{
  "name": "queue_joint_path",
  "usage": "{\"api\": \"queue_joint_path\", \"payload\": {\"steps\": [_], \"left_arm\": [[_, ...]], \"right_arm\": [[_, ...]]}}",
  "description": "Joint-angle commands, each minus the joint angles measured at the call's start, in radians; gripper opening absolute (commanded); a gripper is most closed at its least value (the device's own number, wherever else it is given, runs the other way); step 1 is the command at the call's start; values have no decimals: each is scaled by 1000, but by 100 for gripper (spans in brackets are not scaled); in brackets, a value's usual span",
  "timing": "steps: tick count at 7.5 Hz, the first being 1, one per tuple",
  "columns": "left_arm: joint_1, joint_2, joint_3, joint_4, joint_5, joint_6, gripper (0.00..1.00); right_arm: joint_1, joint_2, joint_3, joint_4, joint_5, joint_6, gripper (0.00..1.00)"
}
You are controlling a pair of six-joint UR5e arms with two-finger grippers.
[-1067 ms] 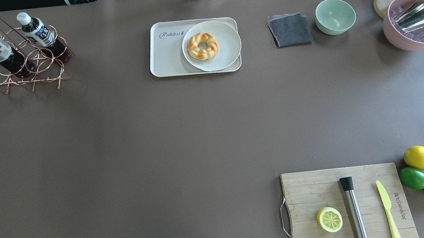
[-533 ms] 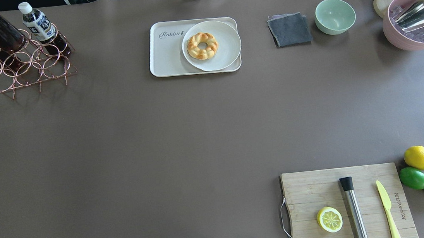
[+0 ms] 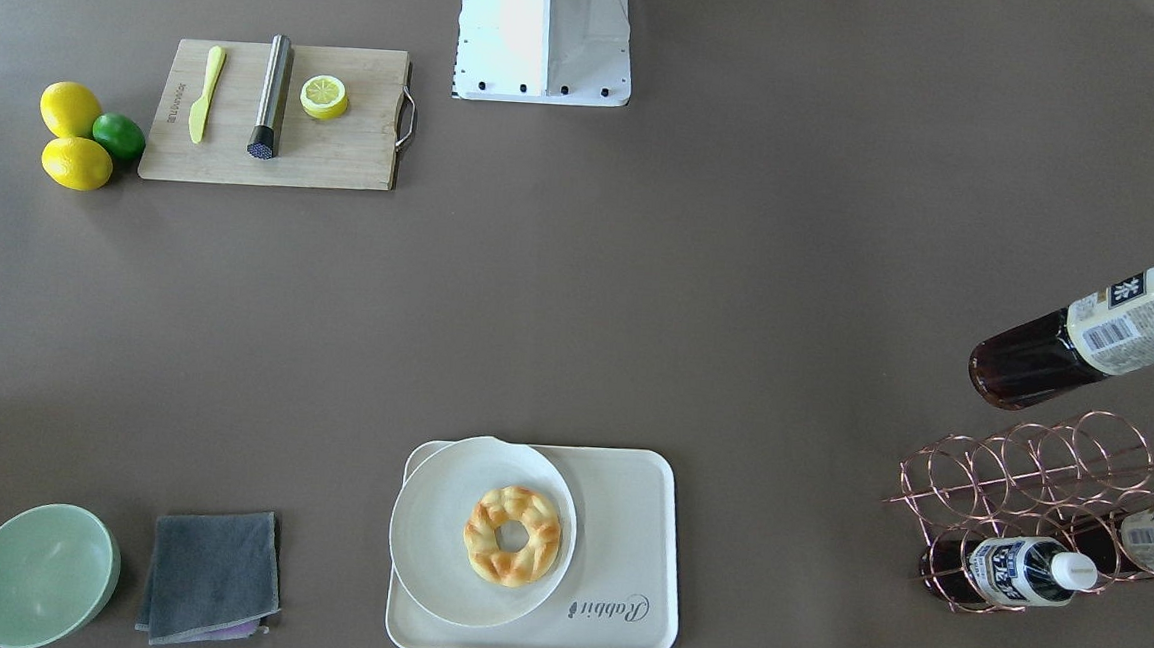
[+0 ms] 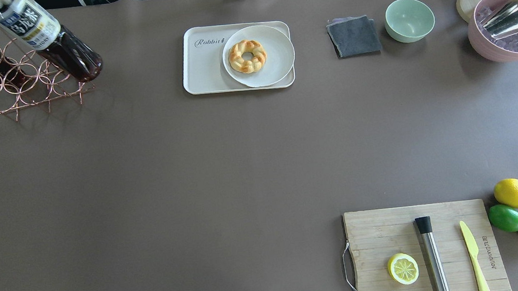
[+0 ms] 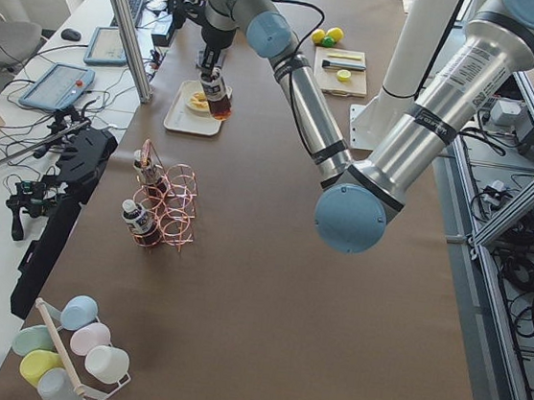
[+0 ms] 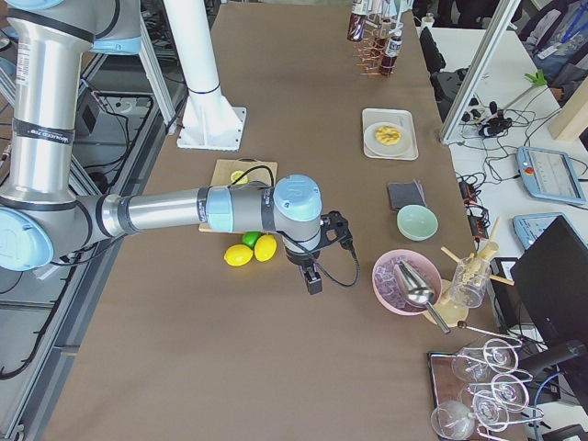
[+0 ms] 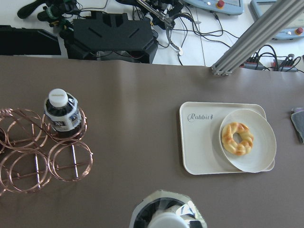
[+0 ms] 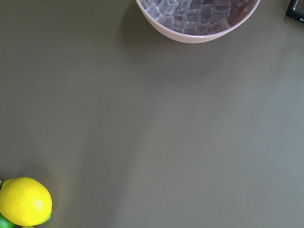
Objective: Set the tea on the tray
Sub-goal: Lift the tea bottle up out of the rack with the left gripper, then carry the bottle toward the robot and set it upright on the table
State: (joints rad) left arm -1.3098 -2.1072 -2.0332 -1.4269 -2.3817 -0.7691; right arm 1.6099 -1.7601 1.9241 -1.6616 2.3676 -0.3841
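Swung toward 3 o'clock in the overhead view since half a second ago, the tea (image 4: pixel 50 40) hangs tilted in the air by the copper rack (image 4: pixel 19 85); the left gripper (image 5: pixel 211 70) clamps its cap end; the tray (image 4: pixel 204 72) lies well apart at 3 o'clock.

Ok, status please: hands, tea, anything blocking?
Left hand shut on tea, held in air near rack. Right hand empty, open or shut unclear. Plate with doughnut covers half of tray.
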Motion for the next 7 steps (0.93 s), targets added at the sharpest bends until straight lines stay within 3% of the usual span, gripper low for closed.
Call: {"api": "queue_joint_path", "payload": {"steps": [1,3,5,7], "left_arm": [[221,-57,-77,8,138,-229,0],[482,-138,-55,10,435,-343,0],[622,-172,-26,20,586,-407,0],[812,-249,75,39,816,-430,0]], "right_arm": [[-1,4,25,0,12,-1,100],[-10,4,23,0,10,-4,100],[-15,2,18,0,9,-4,100],[-16,2,6,0,9,-12,100]]}}
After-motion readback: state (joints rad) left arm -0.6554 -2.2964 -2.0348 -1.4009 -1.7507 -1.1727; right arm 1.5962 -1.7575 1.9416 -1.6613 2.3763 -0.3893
